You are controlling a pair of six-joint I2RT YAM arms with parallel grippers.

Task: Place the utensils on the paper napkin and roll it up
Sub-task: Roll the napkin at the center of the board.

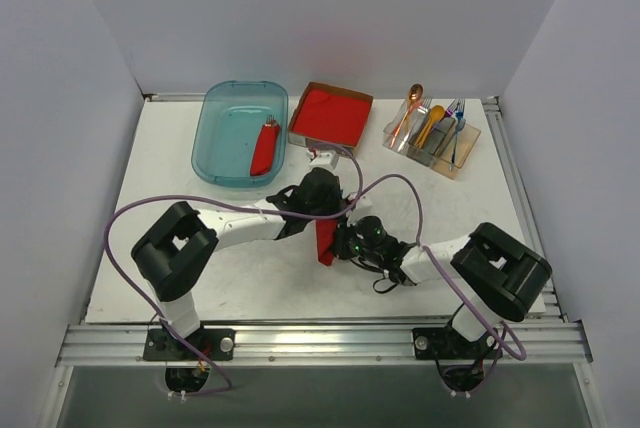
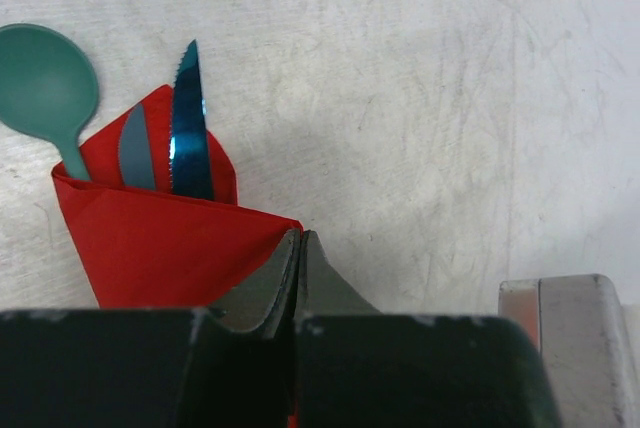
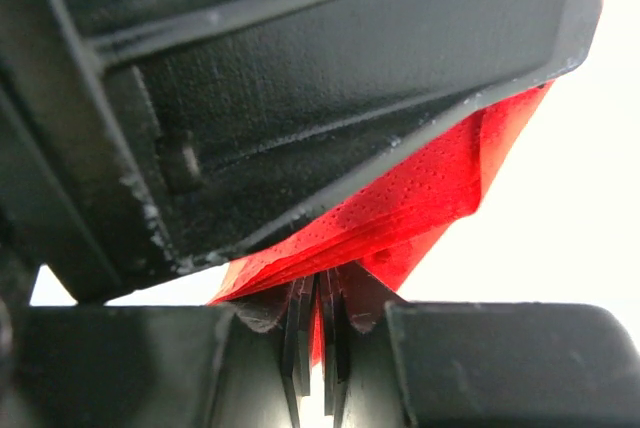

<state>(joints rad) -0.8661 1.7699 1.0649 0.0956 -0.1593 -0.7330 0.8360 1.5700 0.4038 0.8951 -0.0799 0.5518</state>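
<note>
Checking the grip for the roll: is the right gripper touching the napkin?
Touching. The right wrist view shows the right gripper shut on the napkin, with red paper pinched between its closed fingers.

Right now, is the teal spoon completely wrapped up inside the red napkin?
No, the teal spoon has its round bowl sticking out past the folded edge of the paper napkin.

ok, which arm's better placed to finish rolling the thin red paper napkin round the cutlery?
Right, probably: the right gripper is shut on an edge of the thin red paper napkin and could pull it over. The left gripper, shut, rests against the fold.
</note>
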